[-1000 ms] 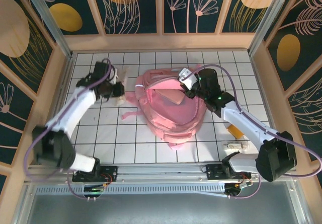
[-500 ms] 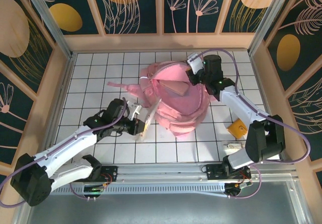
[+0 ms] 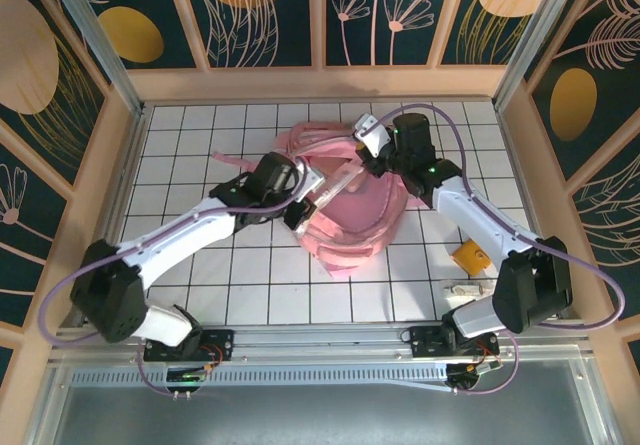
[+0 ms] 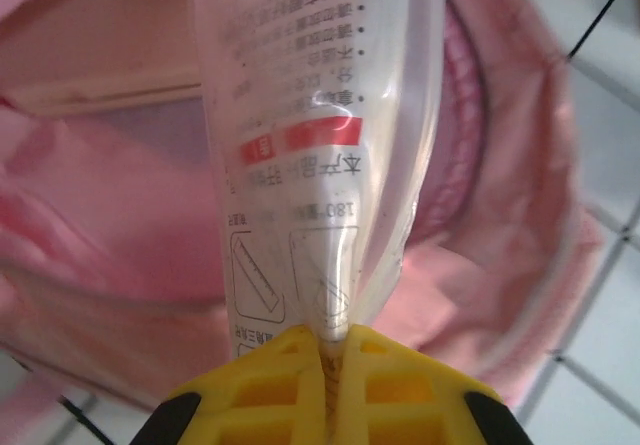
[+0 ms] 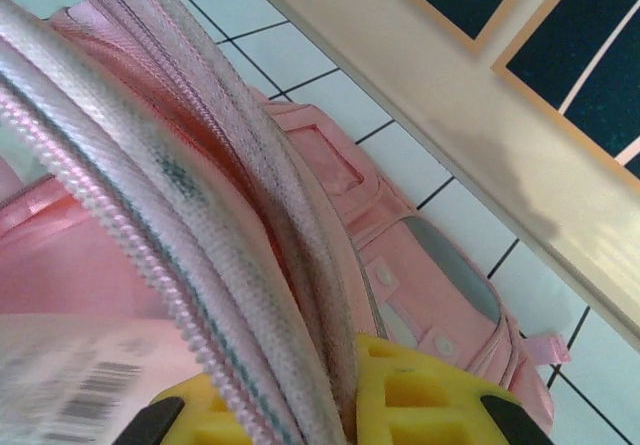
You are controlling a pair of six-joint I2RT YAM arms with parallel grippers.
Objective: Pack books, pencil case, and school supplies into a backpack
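Now L gripper point(image 4: 327, 357) clamps packet point(image 4: 312, 135); R gripper point(image 5: 300, 405) pinches backpack point(image 5: 420, 265) (zip edge).

The left gripper point(image 3: 303, 201) is swinging in from the left to frame centre, carrying the clear packet point(image 3: 333, 181) over the mouth of the backpack point(image 3: 365, 227).
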